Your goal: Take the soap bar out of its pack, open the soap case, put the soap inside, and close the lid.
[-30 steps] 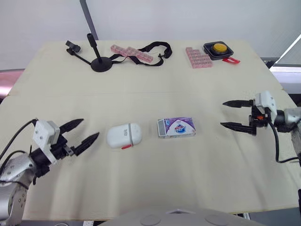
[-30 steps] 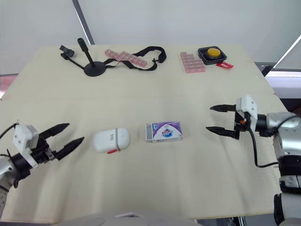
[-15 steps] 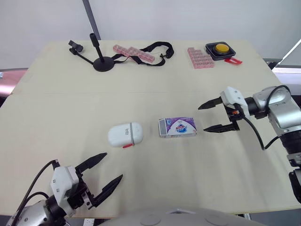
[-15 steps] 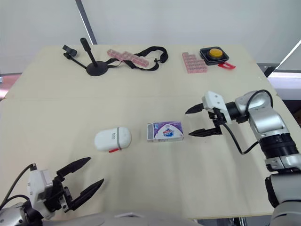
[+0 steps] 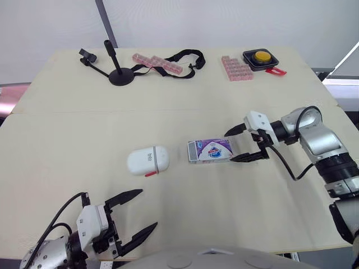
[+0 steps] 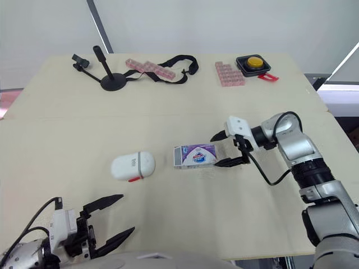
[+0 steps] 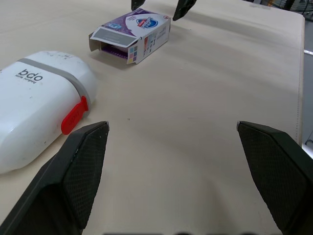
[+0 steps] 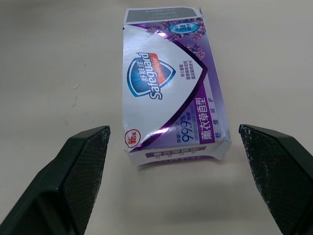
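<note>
Left gripper (image 5: 148, 208): near edge of the table (image 5: 84, 123), left side, fingers spread wide, holding nothing, well short of the case.

Case (image 5: 148, 161): white, lid shut, red latch on its near side, lying mid-table left of centre.

Pack (image 5: 211, 151): purple, lying flat just right of the case with a gap between them. The end facing the case looks open, flap out. Soap not visible, presumably inside.

Right gripper (image 5: 229, 147): wide open, empty, one finger on each side of the pack's right end, not closed on it. Can't tell if the tips touch.

Step in hand: the first one, getting hold of the pack. Nothing is out yet.

Next move calls for closing on the pack's closed end without crushing it or nudging it into the case. Then lift it, probably bringing the left gripper up to draw the bar out of the open end.
</note>
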{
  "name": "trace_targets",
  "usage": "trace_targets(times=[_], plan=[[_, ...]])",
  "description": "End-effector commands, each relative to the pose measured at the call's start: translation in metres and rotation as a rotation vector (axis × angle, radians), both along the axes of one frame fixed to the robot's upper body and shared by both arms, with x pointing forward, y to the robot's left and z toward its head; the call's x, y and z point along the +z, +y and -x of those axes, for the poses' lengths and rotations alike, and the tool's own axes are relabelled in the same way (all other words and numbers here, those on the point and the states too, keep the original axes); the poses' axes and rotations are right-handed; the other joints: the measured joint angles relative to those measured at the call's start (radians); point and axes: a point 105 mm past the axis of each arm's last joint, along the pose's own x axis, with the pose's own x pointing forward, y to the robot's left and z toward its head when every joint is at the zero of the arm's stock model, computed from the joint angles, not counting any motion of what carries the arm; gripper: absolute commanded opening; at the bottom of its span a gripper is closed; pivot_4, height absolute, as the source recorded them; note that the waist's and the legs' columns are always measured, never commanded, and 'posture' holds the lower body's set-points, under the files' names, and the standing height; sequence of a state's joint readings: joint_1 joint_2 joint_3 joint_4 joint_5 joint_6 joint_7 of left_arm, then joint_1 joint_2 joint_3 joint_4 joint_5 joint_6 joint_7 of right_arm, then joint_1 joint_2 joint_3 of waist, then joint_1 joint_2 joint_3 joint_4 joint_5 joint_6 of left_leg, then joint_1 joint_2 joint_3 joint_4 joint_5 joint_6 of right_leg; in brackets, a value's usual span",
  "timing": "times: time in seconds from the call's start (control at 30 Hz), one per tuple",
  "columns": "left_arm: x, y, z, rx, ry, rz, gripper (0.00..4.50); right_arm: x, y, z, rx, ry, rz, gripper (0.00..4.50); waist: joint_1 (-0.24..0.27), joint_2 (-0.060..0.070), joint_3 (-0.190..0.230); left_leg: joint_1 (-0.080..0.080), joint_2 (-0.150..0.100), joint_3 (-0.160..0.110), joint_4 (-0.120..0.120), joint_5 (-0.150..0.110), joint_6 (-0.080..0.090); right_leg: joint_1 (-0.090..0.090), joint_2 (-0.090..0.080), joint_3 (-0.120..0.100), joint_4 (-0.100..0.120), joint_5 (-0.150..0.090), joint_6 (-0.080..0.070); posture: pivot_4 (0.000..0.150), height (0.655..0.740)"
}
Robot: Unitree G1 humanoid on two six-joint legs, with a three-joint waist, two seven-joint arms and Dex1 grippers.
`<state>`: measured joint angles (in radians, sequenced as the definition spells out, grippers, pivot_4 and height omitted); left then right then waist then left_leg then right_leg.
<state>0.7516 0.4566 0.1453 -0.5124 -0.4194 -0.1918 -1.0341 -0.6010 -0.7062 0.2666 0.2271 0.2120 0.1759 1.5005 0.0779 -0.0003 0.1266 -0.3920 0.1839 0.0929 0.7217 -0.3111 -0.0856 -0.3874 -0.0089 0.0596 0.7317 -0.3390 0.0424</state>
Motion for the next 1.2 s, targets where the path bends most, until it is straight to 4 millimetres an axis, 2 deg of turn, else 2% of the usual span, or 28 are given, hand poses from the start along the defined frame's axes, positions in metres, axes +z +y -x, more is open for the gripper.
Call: trace_targets(times=[0.03,0.77,0.87,1.2], plan=[[0.007,-0.004,-0.002,-0.026,-0.049,0.003,4.46,0.007,0.002,0.0,0.006,-0.029,-0.009,4.5,0.001,0.0,0.0,0.0,0.0,0.0,0.0,0.0,0.0,0.0,0.0,0.0,0.0,0.0,0.0,0.15,0.7096],[0.007,-0.009,-0.007,-0.012,-0.06,0.008,4.46,-0.008,0.007,0.001,0.019,-0.049,0.009,4.5,0.0,0.001,-0.001,0.0,-0.001,0.0,0.001,0.001,-0.001,-0.001,0.0,0.0,0.003,0.0,0.0,0.15,0.7096],[0.008,-0.01,-0.007,-0.009,-0.057,0.011,4.5,-0.008,0.005,0.001,0.024,-0.057,0.013,3.68,0.0,0.001,-0.001,0.0,-0.001,0.0,0.001,0.0,-0.001,-0.001,0.0,0.0,0.003,0.0,0.0,0.15,0.7096],[0.009,-0.013,-0.012,0.003,-0.054,0.013,4.5,-0.01,0.001,0.001,0.021,-0.068,0.023,3.68,-0.001,0.001,-0.001,0.0,-0.001,0.0,0.001,0.001,-0.001,-0.001,0.0,0.0,0.003,0.0,0.0,0.15,0.7096]])
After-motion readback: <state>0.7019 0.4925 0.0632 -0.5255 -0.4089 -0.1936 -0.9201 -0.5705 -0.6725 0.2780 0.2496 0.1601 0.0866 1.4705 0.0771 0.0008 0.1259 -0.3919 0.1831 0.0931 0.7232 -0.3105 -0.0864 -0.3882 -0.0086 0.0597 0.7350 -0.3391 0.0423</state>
